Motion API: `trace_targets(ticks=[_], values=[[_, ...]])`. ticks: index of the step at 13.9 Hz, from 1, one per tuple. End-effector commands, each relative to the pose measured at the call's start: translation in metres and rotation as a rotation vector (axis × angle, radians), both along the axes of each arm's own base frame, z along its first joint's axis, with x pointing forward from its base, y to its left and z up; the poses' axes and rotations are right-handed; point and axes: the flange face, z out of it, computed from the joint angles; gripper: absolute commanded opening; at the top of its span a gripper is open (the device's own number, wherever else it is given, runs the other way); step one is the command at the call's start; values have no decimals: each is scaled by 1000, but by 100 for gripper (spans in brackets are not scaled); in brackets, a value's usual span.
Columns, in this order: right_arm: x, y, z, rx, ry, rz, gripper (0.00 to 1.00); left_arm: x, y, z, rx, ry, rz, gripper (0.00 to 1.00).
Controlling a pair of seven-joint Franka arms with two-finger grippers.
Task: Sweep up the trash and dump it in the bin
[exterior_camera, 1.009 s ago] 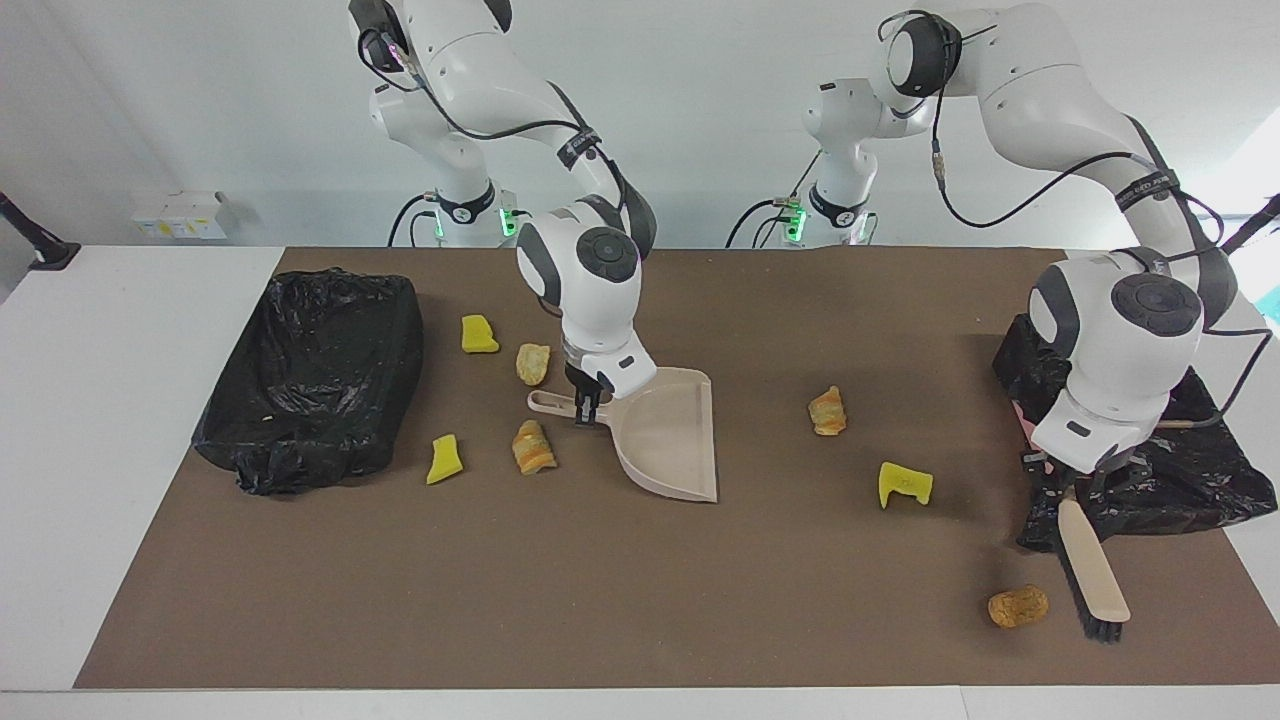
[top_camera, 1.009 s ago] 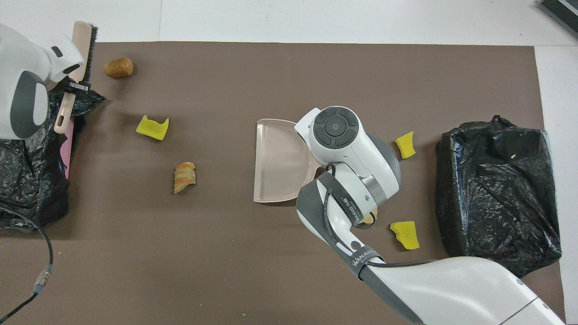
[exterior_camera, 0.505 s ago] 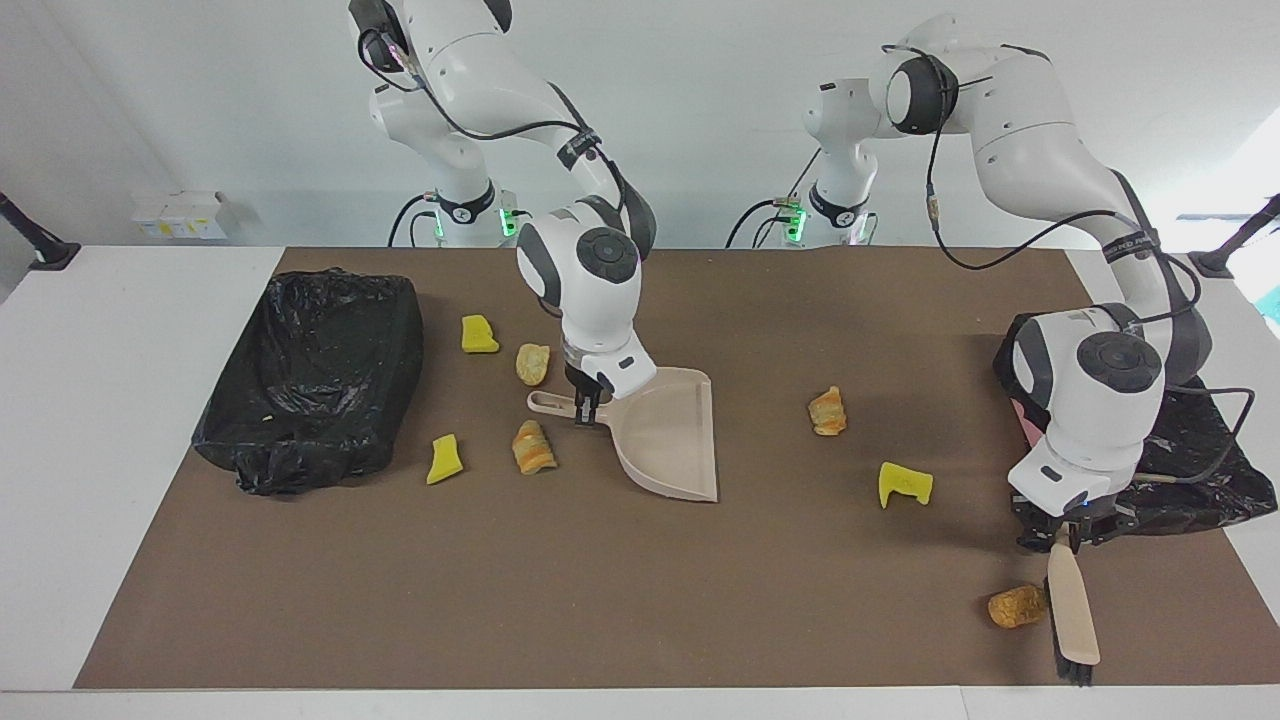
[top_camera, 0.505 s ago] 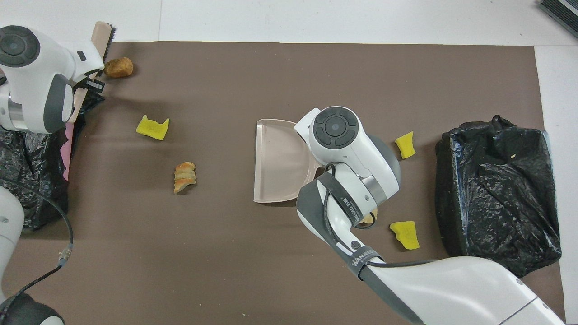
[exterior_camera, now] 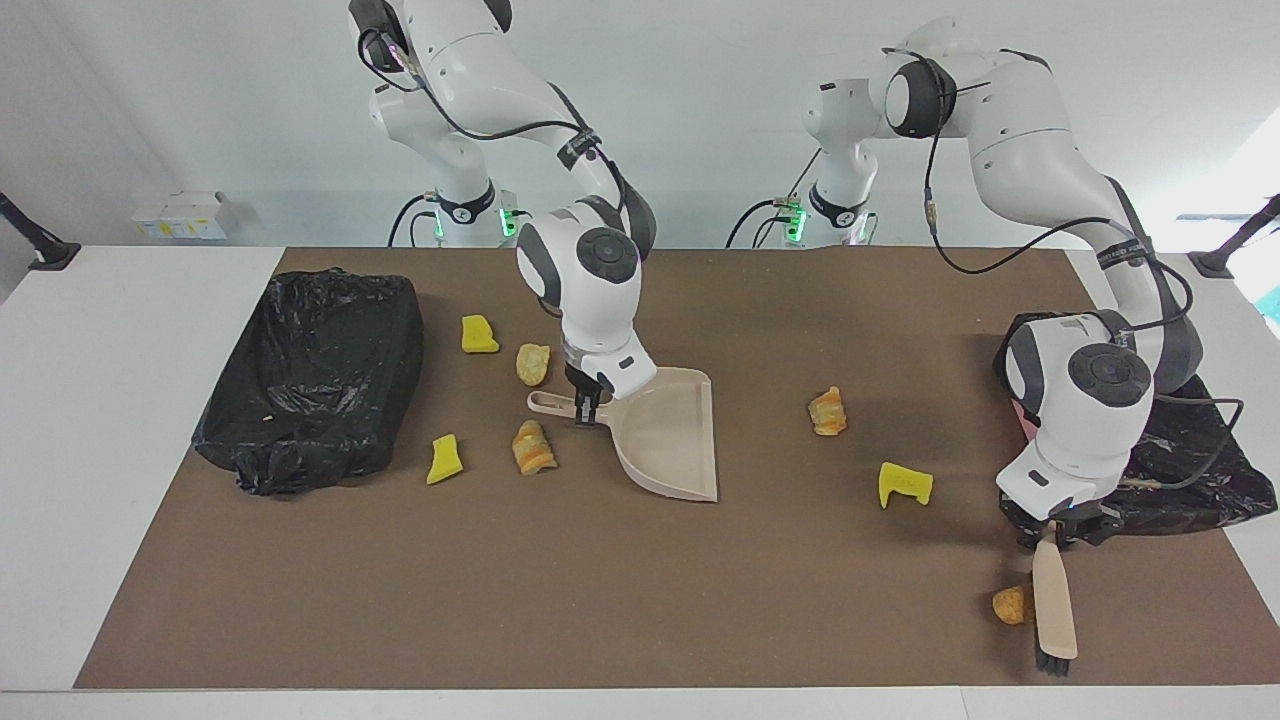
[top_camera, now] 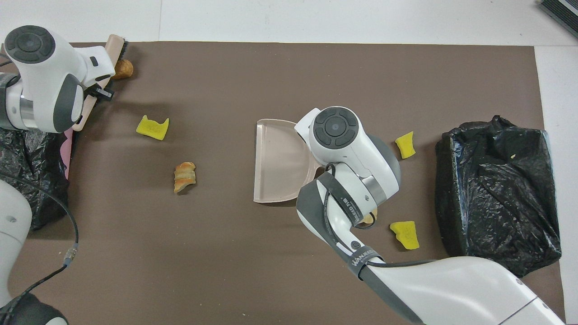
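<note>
My right gripper [exterior_camera: 587, 408] is shut on the handle of the beige dustpan [exterior_camera: 670, 435], which lies flat mid-table; in the overhead view the pan [top_camera: 277, 162] shows but the wrist hides the fingers. My left gripper [exterior_camera: 1055, 532] is shut on the beige brush [exterior_camera: 1052, 605], whose bristles touch a brown lump [exterior_camera: 1010, 604] farthest from the robots; the lump also shows in the overhead view [top_camera: 124, 68]. A yellow chunk [exterior_camera: 904, 484] and a tan lump [exterior_camera: 827, 410] lie between brush and pan. Two yellow chunks [exterior_camera: 479, 334] [exterior_camera: 444, 458] and two tan lumps [exterior_camera: 532, 363] [exterior_camera: 533, 447] lie between pan and bin.
A black-bagged bin [exterior_camera: 315, 375] stands at the right arm's end of the brown mat. A second crumpled black bag [exterior_camera: 1190, 460] lies at the left arm's end, beside the left gripper. White table [exterior_camera: 100, 450] surrounds the mat.
My left gripper has swung the brush toward the right arm's end until it presses against the brown lump and partly covers it. The right arm and dustpan have not moved.
</note>
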Motion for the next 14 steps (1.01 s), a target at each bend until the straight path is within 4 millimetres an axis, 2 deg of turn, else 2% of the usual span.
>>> trace_targets(ticks=[1,2,5,7,10,11,12,14], values=[[-4,-4,-6,-11,5,43,0,-35,-23,12,22,96,-66,0],[-4,-4,-6,-11,5,43,0,-46,-25,12,25,136,-87,0],[-4,-5,-7,-11,8,41,0,-84,-54,-1,-1,244,-123,0],[-3,-6,-6,-7,6,38,0,-101,-67,3,-80,317,-85,0],[-3,-7,-7,-7,8,36,0,-129,-102,12,-125,401,-86,0],[-3,-7,-7,-7,8,36,0,-141,-112,15,-136,418,-91,0],[-2,-7,-6,-5,6,36,0,-149,-117,28,-152,425,-85,0],[-2,-7,-6,-5,6,36,0,-156,-116,52,-173,436,-73,0]])
